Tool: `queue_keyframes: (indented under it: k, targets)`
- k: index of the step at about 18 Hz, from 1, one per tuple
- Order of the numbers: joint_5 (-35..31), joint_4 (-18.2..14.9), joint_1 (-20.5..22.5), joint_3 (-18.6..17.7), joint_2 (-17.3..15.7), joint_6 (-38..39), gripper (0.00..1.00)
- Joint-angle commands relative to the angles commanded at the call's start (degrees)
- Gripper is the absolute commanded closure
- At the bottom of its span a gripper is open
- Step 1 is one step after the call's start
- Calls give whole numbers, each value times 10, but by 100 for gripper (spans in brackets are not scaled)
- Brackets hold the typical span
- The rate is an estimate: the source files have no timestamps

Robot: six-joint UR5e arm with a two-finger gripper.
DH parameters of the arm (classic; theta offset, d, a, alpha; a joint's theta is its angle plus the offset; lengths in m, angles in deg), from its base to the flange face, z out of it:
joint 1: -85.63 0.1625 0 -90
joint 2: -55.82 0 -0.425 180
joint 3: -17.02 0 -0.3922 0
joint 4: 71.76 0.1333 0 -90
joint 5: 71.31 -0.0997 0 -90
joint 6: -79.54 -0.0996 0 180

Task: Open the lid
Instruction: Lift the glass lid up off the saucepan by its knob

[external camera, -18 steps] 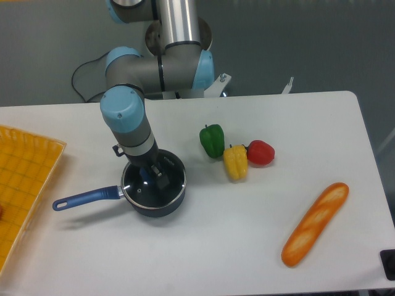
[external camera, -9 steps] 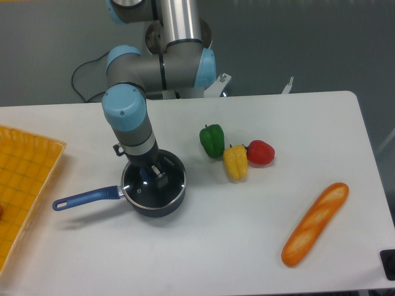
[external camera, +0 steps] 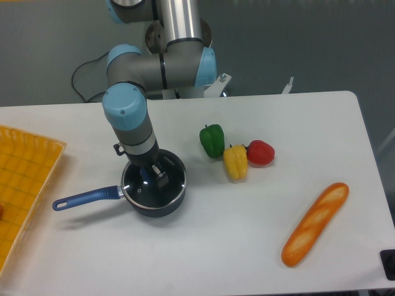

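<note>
Lid point(external camera: 154, 183) first: it sits flat on the saucepan point(external camera: 162, 203), glass disc with its metal rim level all round, toward the left half of the table point(external camera: 203, 253) and nearer the back edge than the front. My gripper point(external camera: 152, 176) is down over its middle, and over the last second almost nothing has changed: my wrist has crept upward by a hair, while the lid, the pan and its long blue handle point(external camera: 85, 198) pointing at the left edge lie exactly where they were. I read that as the pause at the grasp, or the very start of the lift, not as any real opening yet. My fingers look closed in around the blue knob at the centre, but my own wrist hides most of it from this camera, so I cannot tell for sure how tightly they pinch or whether they truly have the knob. The lid has not risen off the rim, so the task is not done. If my hold is good, I judge a straight pull upward should free it; if the pan starts to come along or the handle swings, the grip or the angle is wrong. The green pepper point(external camera: 212, 140), yellow pepper point(external camera: 235, 161) and red pepper point(external camera: 260, 152) sit near the table's middle, well apart from me.
</note>
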Motion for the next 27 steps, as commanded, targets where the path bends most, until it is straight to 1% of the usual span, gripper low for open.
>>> queue_keyframes:
  k: [2, 5, 7, 10, 21, 23, 27]
  targets:
    - [0, -3, 1, 3, -1, 0, 49]
    - [0, -17, 4, 6, -2, 0, 49]
    - [0, -19, 12, 7, -6, -1, 49]
    - [0, -40, 25, 9, -15, -4, 49]
    - [11, -47, 69, 38, -17, -11, 49]
    - [11, -52, 81, 42, -15, -24, 49]
    - [6, -55, 99, 43, -11, -37, 50]
